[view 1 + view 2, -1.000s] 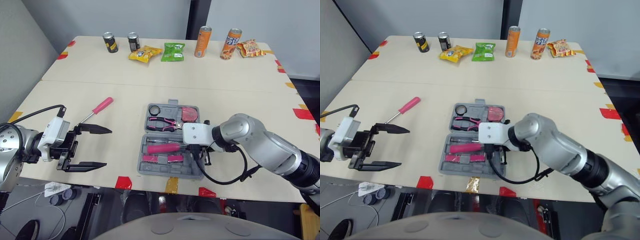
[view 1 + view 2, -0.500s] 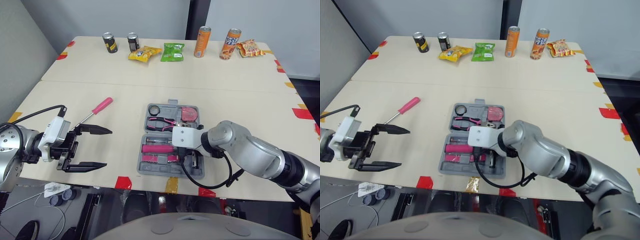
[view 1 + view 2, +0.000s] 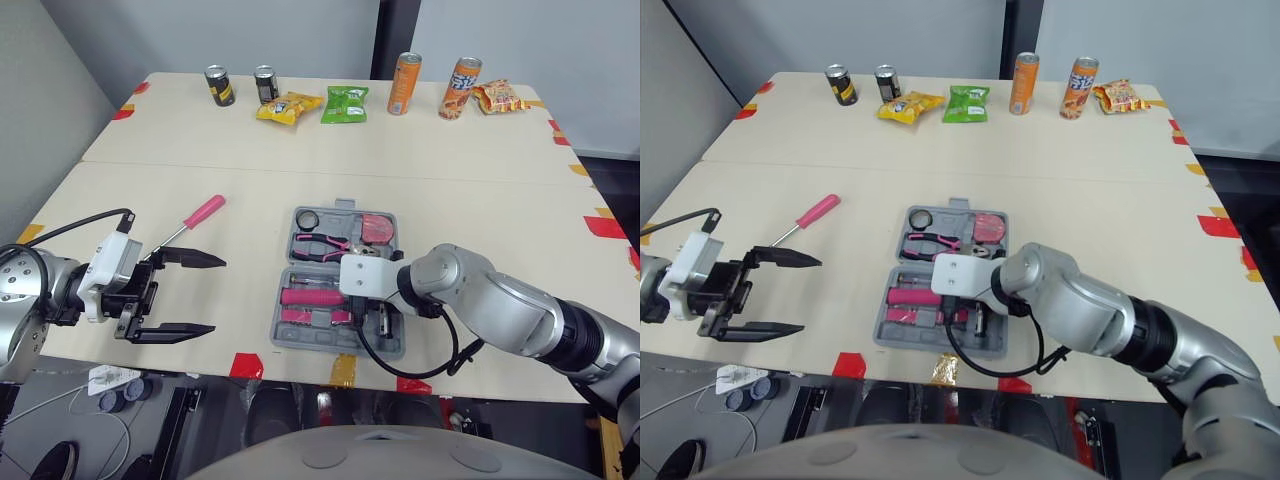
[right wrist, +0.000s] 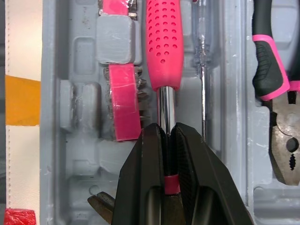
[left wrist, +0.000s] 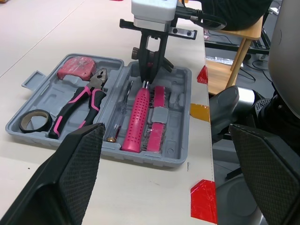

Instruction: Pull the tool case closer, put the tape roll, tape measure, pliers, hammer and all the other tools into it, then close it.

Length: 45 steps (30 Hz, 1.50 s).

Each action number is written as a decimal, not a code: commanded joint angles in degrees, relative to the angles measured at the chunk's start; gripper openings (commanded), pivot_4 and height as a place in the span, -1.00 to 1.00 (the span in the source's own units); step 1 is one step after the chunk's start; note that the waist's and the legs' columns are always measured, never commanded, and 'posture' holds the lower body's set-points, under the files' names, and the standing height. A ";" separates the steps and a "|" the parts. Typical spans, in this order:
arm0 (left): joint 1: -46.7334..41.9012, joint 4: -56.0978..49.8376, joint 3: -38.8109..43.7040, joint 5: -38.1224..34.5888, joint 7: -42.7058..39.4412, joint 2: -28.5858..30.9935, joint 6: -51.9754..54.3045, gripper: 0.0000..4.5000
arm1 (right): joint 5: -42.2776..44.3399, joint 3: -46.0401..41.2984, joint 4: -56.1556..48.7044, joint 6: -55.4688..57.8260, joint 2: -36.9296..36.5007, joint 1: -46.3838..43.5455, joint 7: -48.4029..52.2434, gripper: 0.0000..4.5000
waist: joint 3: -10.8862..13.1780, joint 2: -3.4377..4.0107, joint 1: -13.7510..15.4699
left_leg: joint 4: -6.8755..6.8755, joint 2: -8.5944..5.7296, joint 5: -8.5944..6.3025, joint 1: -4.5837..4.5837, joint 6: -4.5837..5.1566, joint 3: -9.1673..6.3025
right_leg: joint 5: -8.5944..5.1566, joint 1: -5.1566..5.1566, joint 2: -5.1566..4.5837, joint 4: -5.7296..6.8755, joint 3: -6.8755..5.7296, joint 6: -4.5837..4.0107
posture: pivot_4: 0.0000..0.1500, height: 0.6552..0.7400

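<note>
Inside the open tool case (image 3: 300, 343) lie the tape roll (image 3: 308, 219), pliers (image 3: 328, 246) and tape measure (image 3: 378, 227); the right gripper (image 4: 166, 131) pinches a pink-handled tool's (image 4: 163, 42) shank there. Left of the case, a pink-handled screwdriver (image 3: 200, 215) lies on the desk (image 3: 480, 190) beside the spread left gripper (image 3: 215, 295), not yet packed. The case has yet to be closed.

Along the far edge of the pale table (image 3: 450, 170), two dark cans (image 3: 219, 85) are standing side by side at the left. A yellow snack bag (image 3: 289, 106) and a green snack bag (image 3: 345, 103) are lying just beside each other near them. Further right, two orange cans (image 3: 403, 84) are standing upright, with an orange-red snack bag (image 3: 500, 97) lying next to them. Red tape (image 3: 247, 366) and yellow tape (image 3: 344, 370) are marking the near edge.
</note>
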 commanded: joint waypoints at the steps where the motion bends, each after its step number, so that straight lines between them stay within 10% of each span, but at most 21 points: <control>1: -0.24 -1.28 1.51 -0.51 -2.49 0.06 -0.12 1.00 | 1.26 -0.42 -1.19 -0.80 -0.57 -1.07 0.18 -0.29 | 0.00 0.00 0.04 | 0.00 0.00 0.00 0.00 0.00 0.00 | 0.00 0.00 0.00 0.01 0.00 0.00 | 1.00 1.00; 4: -0.32 -1.17 1.48 -0.48 -2.49 -0.02 -0.16 1.00 | 1.96 -1.69 -0.98 -0.85 -0.68 -1.19 -0.05 0.17 | 0.00 0.00 0.08 | 0.00 0.00 0.00 0.00 0.00 0.00 | 0.00 0.00 0.01 0.03 -0.01 0.00 | 1.00 1.00; 14: -0.25 -1.20 1.60 -0.51 -2.48 -0.46 -0.26 1.00 | 8.04 -14.38 0.36 -6.00 1.00 2.36 1.07 0.17 | -0.02 -0.03 0.20 | 0.00 0.00 0.00 -0.02 0.00 0.00 | 0.00 0.00 0.00 0.04 0.00 0.00 | 1.00 1.00; 22: -0.65 -0.90 1.48 -0.55 -2.49 -0.79 -0.36 1.00 | 9.62 -22.41 11.78 -35.12 3.78 15.13 5.53 -0.95 | -0.05 -0.08 0.04 | 0.01 0.00 -0.01 -0.04 -0.01 -0.01 | 0.00 0.00 -0.05 0.03 -0.01 0.00 | 1.00 1.00; 45: -0.53 -1.53 2.37 -0.47 -2.21 -1.50 0.11 1.00 | -4.74 -15.71 38.62 -59.07 9.39 20.11 10.75 -0.98 | -0.35 -0.30 -0.38 | 0.08 0.00 0.00 -0.05 0.03 -0.04 | -0.01 0.01 -0.05 -0.02 -0.04 -0.03 | 1.00 1.00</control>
